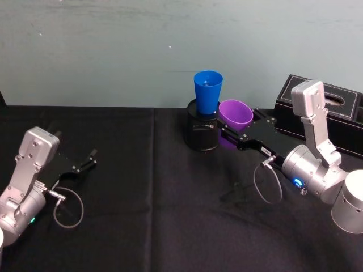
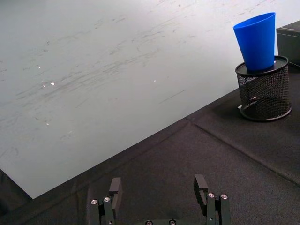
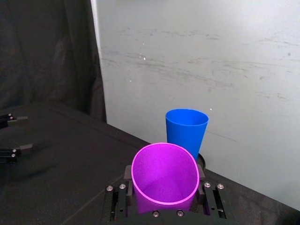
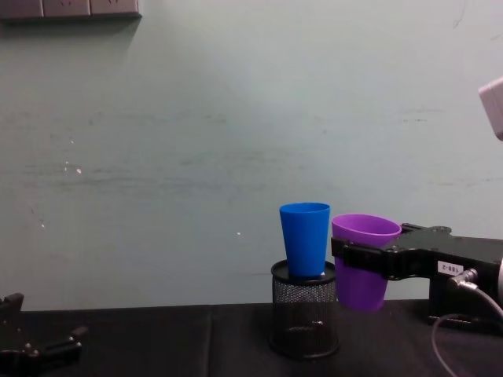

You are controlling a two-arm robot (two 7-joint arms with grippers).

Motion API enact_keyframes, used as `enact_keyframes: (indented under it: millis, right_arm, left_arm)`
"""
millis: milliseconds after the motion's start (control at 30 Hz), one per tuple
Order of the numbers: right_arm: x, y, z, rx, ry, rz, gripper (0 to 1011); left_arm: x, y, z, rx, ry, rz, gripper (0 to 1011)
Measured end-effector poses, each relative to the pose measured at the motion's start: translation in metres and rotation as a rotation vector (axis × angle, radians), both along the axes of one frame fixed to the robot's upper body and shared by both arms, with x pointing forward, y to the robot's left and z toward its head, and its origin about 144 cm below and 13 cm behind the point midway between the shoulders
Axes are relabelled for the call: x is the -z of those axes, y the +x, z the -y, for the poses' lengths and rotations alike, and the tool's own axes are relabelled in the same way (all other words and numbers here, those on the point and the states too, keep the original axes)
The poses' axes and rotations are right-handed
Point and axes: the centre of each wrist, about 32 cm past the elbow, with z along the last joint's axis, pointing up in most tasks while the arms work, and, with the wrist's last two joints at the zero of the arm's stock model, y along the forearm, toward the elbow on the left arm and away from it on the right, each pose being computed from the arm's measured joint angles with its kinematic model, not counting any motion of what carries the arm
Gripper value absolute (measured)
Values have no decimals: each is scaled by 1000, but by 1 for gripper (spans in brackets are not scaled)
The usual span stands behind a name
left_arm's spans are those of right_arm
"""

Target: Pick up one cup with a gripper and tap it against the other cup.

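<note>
My right gripper is shut on the purple cup and holds it upright in the air. The cup's rim is right beside the blue cup; I cannot tell whether they touch. The blue cup stands upright in the top of a black wire-mesh pen holder. In the right wrist view the purple cup sits between the jaws with the blue cup just behind it. My left gripper rests open at the table's left, far from both cups.
A black rectangular box stands at the back right, behind my right arm. The table is covered with black cloth, and a pale wall rises close behind the pen holder.
</note>
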Motion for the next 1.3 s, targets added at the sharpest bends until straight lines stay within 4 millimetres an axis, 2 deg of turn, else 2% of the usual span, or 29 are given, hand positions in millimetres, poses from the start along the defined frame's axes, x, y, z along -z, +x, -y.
enact_keyframes:
  millis: [1300]
  right_arm:
    - [0, 0, 0, 0, 0, 0, 735]
  left_arm:
    - [0, 0, 0, 0, 0, 0, 1011]
